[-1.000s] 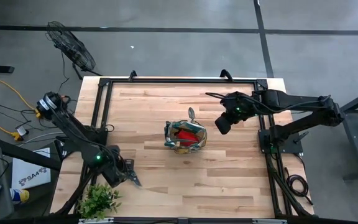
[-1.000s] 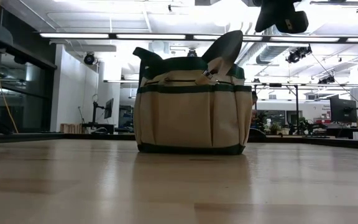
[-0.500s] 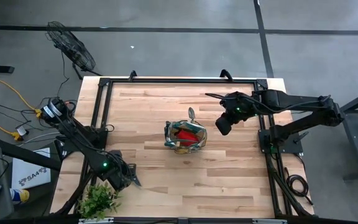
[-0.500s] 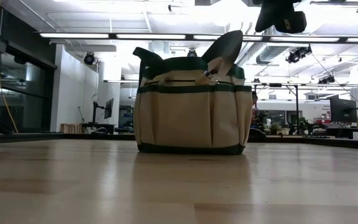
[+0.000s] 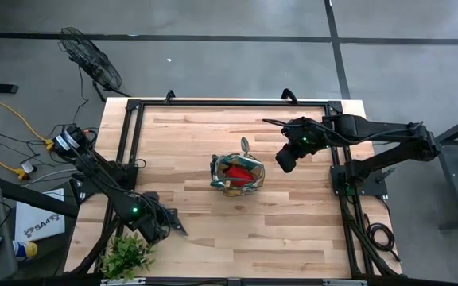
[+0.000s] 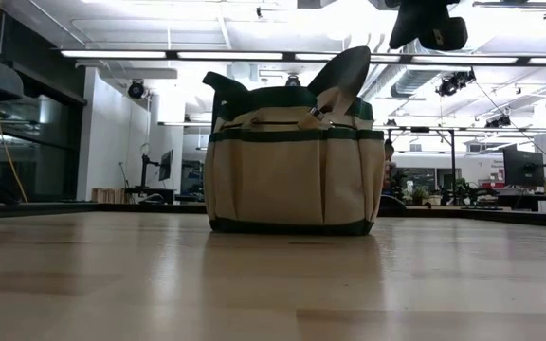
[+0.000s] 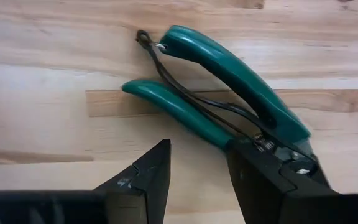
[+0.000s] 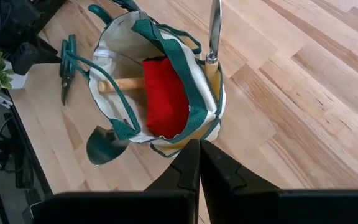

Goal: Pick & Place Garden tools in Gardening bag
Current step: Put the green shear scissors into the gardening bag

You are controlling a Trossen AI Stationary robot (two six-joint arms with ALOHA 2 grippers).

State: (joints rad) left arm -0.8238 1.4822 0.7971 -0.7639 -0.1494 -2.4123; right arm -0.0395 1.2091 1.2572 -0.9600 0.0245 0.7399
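Lower left of the frame, the left gripper point(image 7: 197, 177) hangs with fingers parted beside the pruning shears point(image 7: 229, 102); next, straddle and squeeze.

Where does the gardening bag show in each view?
High view: gardening bag at table centre.
Low view: fills the middle, upright on the tabletop.
Left wrist view: not in it.
Right wrist view: upper left, seen from above.
Shared landmark: the red bundle inside it.

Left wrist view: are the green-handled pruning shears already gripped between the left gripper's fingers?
No. The pruning shears lie flat on the table, with the left gripper open.
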